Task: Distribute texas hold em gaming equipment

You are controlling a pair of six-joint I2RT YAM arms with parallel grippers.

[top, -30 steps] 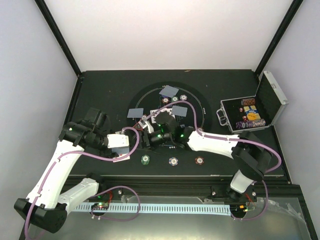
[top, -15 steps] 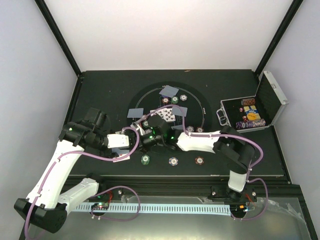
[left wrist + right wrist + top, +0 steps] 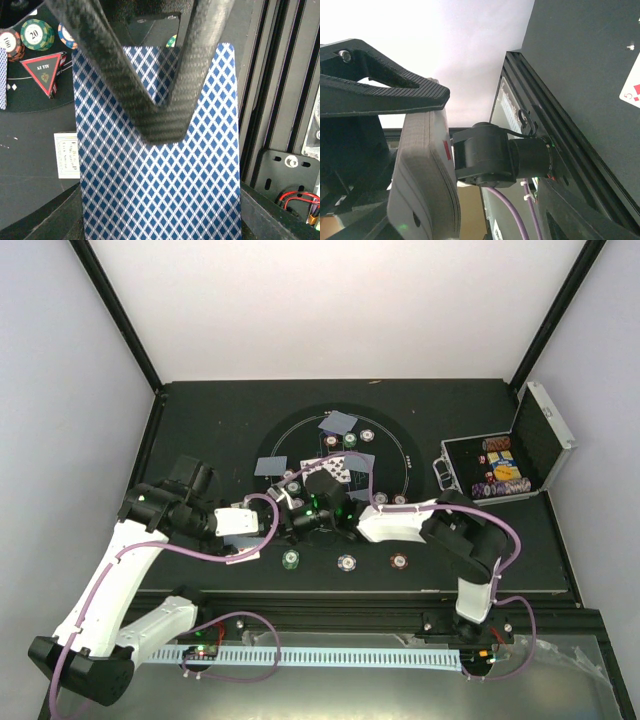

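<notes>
2 arms reach in from the near edge of the worktop [image 3: 210, 420].

Item 1, left hand [image 3: 161, 131]: the arm is bent at the elbow beside the left edge, with the forearm turned toward the middle. Its fingers [image 3: 110, 65] are pinched together on a blue diamond-backed playing card [image 3: 160, 200], which they hold up over the near-left part of the worktop.

Item 2, right hand [image 3: 300, 514]: the arm is folded at the elbow above its base and the white forearm stretches leftward. The hand sits low over the near rim of the round black mat [image 3: 295, 440], just beside the left hand. Whether it is open or closed cannot be told; only 1 black finger [image 3: 380, 95] shows clearly in its wrist view.

Surroundings:
- 3 chips lie in a row between the mat and the near edge: green chip [image 3: 291, 559], white chip [image 3: 347, 562], maroon chip [image 3: 399, 561].
- On the mat, 1 far-rim card [image 3: 338, 422] and 1 left-rim card [image 3: 270, 466] lie blue-grey back up.
- Face-up cards [image 3: 337, 468] lie mid-mat, with mat chips [image 3: 351, 439] beside them.
- The left wrist view adds a red triangle marker [image 3: 44, 72] with 3 numbered chips [image 3: 37, 34] next to it, and a small white printed slip [image 3: 66, 155] on bare worktop.

Container: 1 silver hinged case [image 3: 545, 430] stands near the right edge, lid raised, holding stacked chips [image 3: 500, 472].
</notes>
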